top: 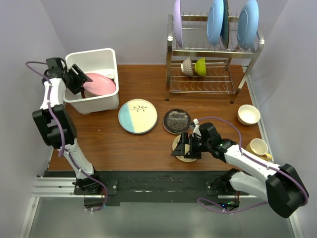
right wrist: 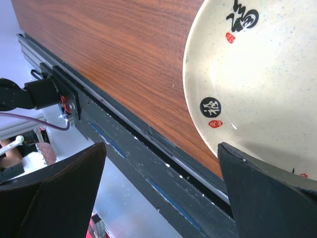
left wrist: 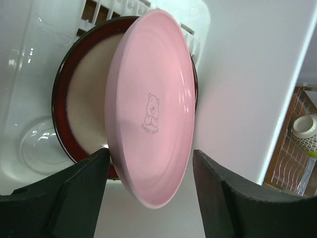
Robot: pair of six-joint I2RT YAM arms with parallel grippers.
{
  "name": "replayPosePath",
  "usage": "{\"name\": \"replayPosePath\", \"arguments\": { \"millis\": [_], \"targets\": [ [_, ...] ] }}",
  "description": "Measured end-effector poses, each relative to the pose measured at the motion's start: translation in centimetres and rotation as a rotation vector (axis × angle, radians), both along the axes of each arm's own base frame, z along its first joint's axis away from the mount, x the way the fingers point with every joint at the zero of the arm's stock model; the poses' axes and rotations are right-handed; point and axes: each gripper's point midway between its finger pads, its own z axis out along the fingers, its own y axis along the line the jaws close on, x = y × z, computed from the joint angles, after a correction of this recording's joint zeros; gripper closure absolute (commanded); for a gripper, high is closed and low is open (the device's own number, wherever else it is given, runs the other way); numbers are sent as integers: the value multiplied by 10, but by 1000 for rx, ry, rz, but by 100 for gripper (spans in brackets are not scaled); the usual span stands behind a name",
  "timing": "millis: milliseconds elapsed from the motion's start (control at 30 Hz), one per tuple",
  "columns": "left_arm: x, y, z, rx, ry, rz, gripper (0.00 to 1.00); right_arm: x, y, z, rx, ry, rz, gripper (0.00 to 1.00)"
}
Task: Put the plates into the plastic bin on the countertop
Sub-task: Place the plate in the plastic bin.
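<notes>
pink plate (top: pixel 100 84) leans inside plastic bin (top: pixel 99 105), left tool (left wrist: pixel 148 158) spread wide.

Bright, even light filled the top view — shadows under the rack (top: pixel 218 51) and bin (top: pixel 94 101) lay soft and short on the wood surface (top: pixel 143 146). In the left wrist view the bin's white walls were nearly blown out, the pink plate (left wrist: pixel 153 114) carried a soft sheen, and the left hand (left wrist: pixel 149 156) was dark and blurred. The right hand (right wrist: pixel 161 146) was blurred too — the speckled plate (right wrist: pixel 257 84) was sharp
</notes>
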Motion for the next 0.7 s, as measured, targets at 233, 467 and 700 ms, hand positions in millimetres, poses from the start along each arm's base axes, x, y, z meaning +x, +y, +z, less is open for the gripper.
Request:
{"name": "replayPosePath", "arguments": {
  "millis": [233,467,700],
  "targets": [
    [-9,1,53,47,-88,29,26,-1,0,0,7,1,1,1],
    [-19,-3,94,64,-170,41,25,-4,-1,0,14,-7,2,1],
    [-40,-20,110,58,-211,9,25,-3,0,-1,9,1,2,1]
  ]
}}
